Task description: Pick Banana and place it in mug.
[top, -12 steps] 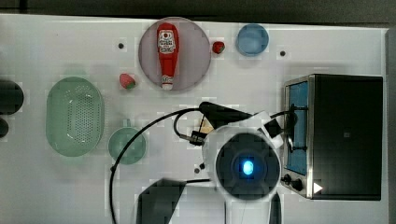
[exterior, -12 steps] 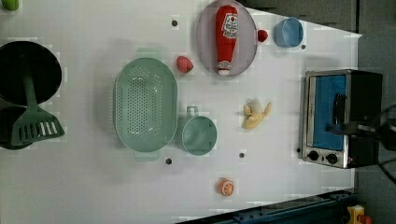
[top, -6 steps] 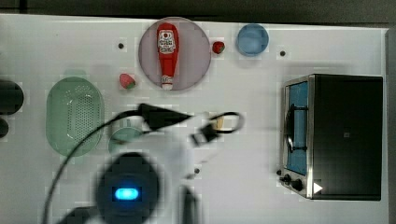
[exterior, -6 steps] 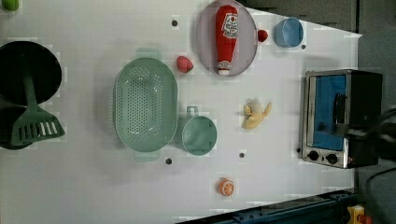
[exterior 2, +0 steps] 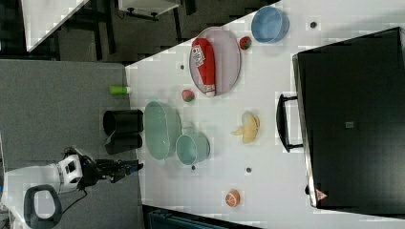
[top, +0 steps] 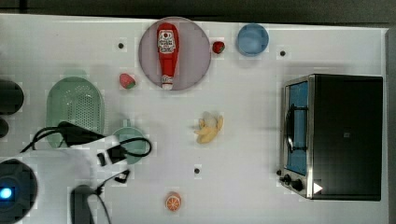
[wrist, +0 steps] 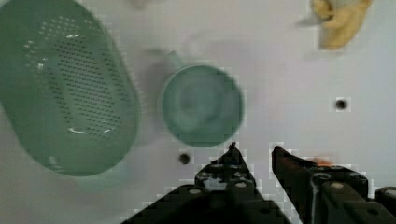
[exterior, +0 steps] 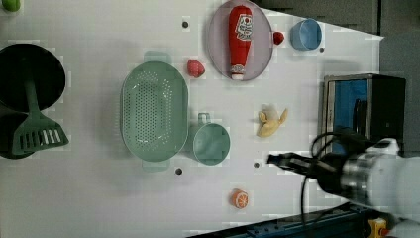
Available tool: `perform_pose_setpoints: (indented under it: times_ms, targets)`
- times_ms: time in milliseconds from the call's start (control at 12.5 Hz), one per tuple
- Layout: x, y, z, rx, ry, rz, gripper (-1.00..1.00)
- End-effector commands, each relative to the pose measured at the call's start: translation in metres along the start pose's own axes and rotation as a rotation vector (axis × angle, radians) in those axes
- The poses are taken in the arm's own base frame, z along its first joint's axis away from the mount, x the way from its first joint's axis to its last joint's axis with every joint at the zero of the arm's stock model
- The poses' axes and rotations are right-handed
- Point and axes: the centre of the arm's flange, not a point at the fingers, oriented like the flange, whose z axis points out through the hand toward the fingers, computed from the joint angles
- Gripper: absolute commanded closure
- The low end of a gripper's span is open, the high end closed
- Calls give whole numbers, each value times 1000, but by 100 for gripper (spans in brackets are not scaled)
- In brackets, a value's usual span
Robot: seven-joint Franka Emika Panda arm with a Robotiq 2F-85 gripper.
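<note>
Banana point(top: 208, 129) lying loose on the table point(top: 252, 186).
We see the gripper point(wrist: 254, 156) empty, jaws apart, above the mug point(wrist: 201, 105).

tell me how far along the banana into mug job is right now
Done: nothing yet. The banana lies on the white table, untouched, and the mug beside the colander is empty in the wrist view. In hand: the gripper carries nothing, its jaws slightly apart above the table near the mug. Left: reach the banana, grasp it, lift it and drop it in the mug.
</note>
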Motion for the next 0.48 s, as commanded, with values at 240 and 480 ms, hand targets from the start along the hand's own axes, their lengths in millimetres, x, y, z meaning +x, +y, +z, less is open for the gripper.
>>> perform_pose_setpoints:
  times_ms: [240,480]
  targets:
    - [7,-24,74,18,-61,182,46]
    - [13,-26,122,60,-64,189,45]
